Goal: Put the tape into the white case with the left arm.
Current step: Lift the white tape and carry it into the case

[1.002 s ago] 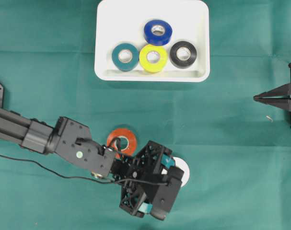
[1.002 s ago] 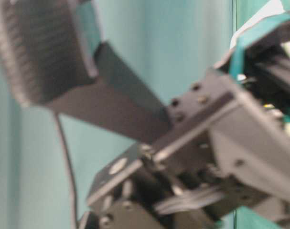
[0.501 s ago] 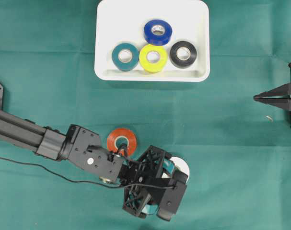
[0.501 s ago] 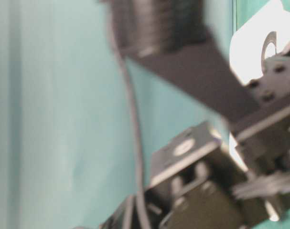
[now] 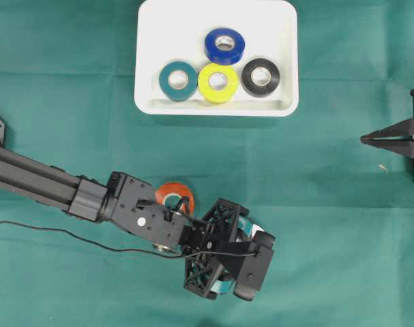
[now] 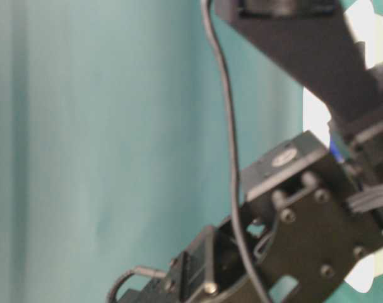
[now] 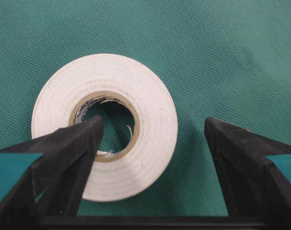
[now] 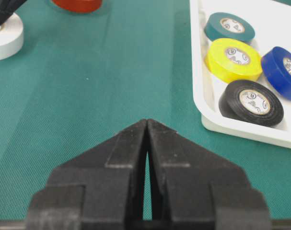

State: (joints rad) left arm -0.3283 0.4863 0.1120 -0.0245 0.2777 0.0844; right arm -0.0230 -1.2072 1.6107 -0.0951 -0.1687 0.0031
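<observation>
Where the green cloth [image 5: 343, 225] covers the bench, it lies flat with a few faint creases; nothing of the room beyond it shows. The table-level view is filled by blurred black arm parts and a cable, so little can be read there. The white case [image 5: 282, 54] sits at the far edge of the cloth and holds a teal roll [image 5: 179, 80], a yellow roll [image 5: 218, 82], a blue roll [image 5: 224, 45] and a black roll [image 5: 260, 77], all lying flat. An orange roll [image 5: 170, 193] lies on the cloth near the left arm's wrist, partly covered by it. The white tape [image 7: 104, 124] lies flat on the cloth, core hole facing up, well apart from the case and largely hidden under the arm from overhead. The left gripper [image 7: 152, 132] hangs over it with fingers spread wide, one tip over the core hole, the other outside the roll's rim; whether they touch it is unclear. The right gripper [image 8: 147, 125] rests at the right edge, fingers pressed together on nothing.
</observation>
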